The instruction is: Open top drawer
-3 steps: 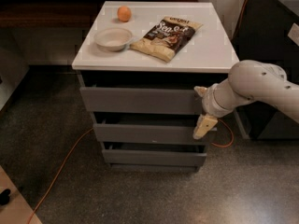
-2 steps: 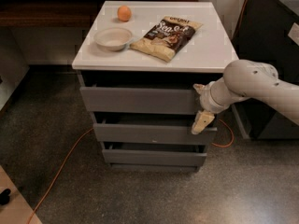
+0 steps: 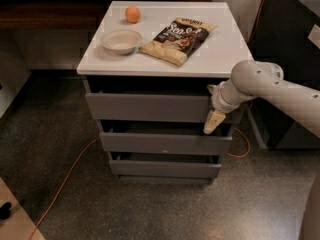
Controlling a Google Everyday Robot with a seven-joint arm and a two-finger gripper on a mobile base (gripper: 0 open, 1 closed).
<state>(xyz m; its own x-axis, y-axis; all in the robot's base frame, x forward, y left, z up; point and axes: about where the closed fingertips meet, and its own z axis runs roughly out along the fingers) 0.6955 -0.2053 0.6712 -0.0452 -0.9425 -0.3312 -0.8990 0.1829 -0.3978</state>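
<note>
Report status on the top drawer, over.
Gripper at right end of top drawer. Drawer barely out, if at all. Nothing before its front; cable on floor.

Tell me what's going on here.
A robot arm is working on the top drawer of a grey cabinet. Its hand is at the right end of the drawer's front panel. The drawer is not pulled far out yet. A bowl, an orange and a snack bag sit on the white top.

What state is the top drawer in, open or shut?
Barely out, if at all: the top drawer front sits beneath the white top, a dark gap showing between them. The gripper is at its right end.
</note>
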